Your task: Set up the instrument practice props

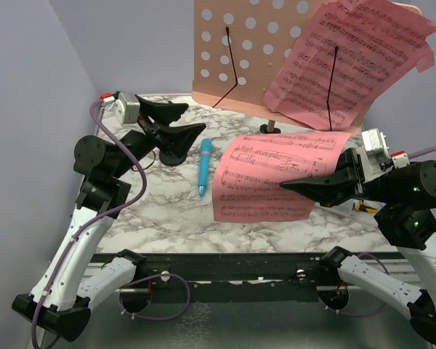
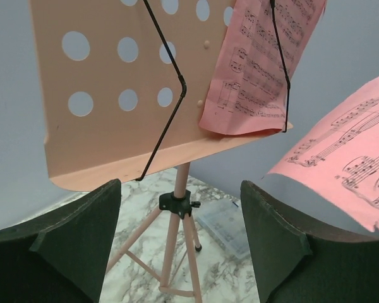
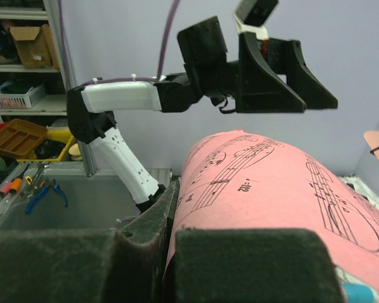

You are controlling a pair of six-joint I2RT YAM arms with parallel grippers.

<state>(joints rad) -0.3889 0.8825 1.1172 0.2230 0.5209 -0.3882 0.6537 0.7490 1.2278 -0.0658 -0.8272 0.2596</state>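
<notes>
Logged right pincer (image 1: 285, 185) clamped shut on loose pink page (image 1: 265, 190) held over counter (image 1: 167, 218), left pincer (image 1: 186, 120) wide open and empty facing music stand (image 1: 232, 73) at back carrying second page (image 1: 349, 58), blue stick (image 1: 205, 167) flat on counter between pincers.

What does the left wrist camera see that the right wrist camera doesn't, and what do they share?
Only the left wrist: the tripod legs and punched holes of the music stand, plus the sheet-music page resting on its desk. Only the right wrist: the right end effector shut on the loose pink page, the left arm with its white link, and storage shelves behind. Both: that loose page and the open left end effector.
</notes>
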